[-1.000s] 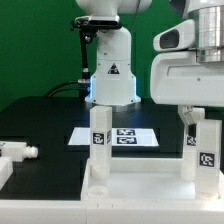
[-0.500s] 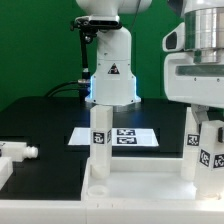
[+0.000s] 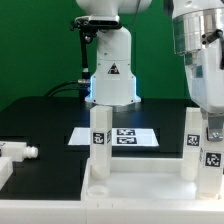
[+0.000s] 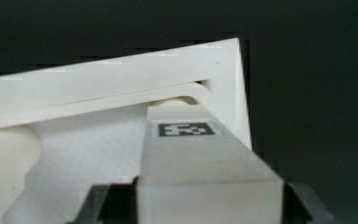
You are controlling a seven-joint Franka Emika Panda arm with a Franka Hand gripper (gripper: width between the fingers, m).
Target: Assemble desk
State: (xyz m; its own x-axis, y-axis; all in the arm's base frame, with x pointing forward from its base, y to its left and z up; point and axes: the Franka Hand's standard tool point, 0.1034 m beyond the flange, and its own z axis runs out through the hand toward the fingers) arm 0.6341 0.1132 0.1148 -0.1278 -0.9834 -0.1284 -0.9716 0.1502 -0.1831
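The desk's white tabletop lies flat at the front of the exterior view, and in the wrist view it shows as a white slab. Two tagged white legs stand upright on it, one at the exterior view's left and one at its right. A third tagged leg stands at the near right corner. My gripper comes down from above and is shut on this leg's top. In the wrist view the leg fills the gap between both dark fingers.
The marker board lies behind the tabletop, in front of the robot's white base. A loose white leg with a peg and another white part lie at the exterior view's left edge. Black table, green backdrop.
My jaws have closed from wide open onto the near-right leg. The hand has turned; the leg has barely moved.
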